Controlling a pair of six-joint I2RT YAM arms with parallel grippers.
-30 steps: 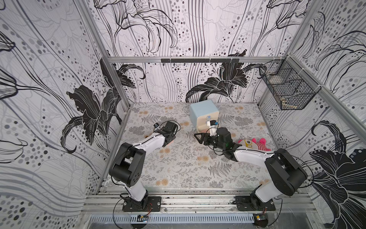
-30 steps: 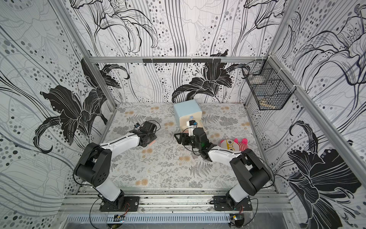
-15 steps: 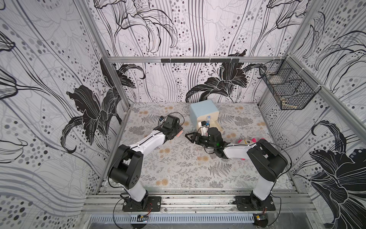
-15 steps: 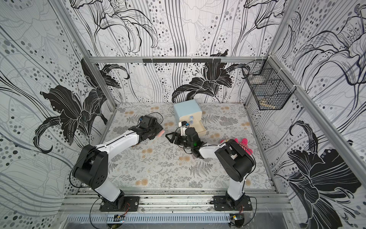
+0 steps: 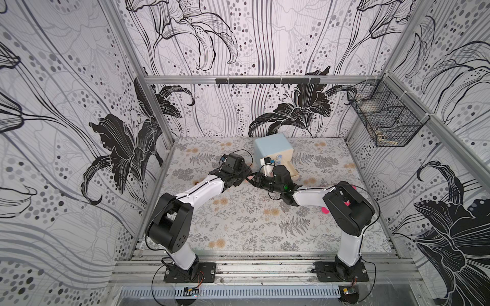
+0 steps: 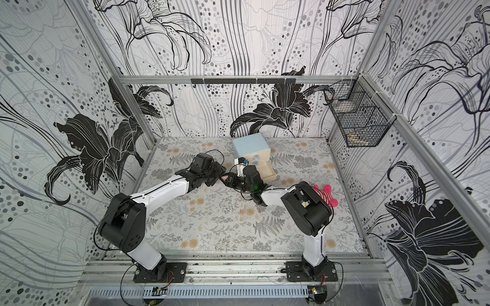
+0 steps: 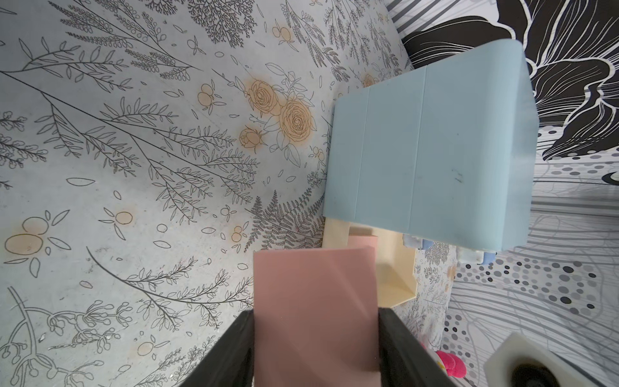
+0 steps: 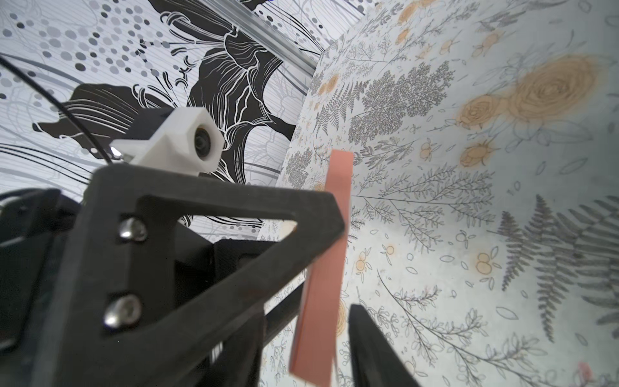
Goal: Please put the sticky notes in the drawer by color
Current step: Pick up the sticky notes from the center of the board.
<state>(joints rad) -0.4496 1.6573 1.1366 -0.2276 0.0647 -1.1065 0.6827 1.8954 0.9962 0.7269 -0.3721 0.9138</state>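
Hand-over is what we think comes next. Our left pincer (image 7: 316, 315) pinches the pink sticky pad (image 7: 311, 284) by two side edges, up off the tabletop (image 7: 134, 167), just beside the drawer chest (image 5: 273, 148). Our right pincer (image 5: 256, 178) faces it, spread around the pad's flat sides, with a thin gap showing at one finger (image 8: 365, 335). The open bottom drawer (image 5: 291, 171) sits nearer our right arm.

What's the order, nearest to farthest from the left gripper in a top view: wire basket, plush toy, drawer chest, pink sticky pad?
From the left gripper:
1. pink sticky pad, clamped in it.
2. drawer chest, just beyond, toward the back wall.
3. plush toy, on the table by the right arm.
4. wire basket, hung on the right wall.
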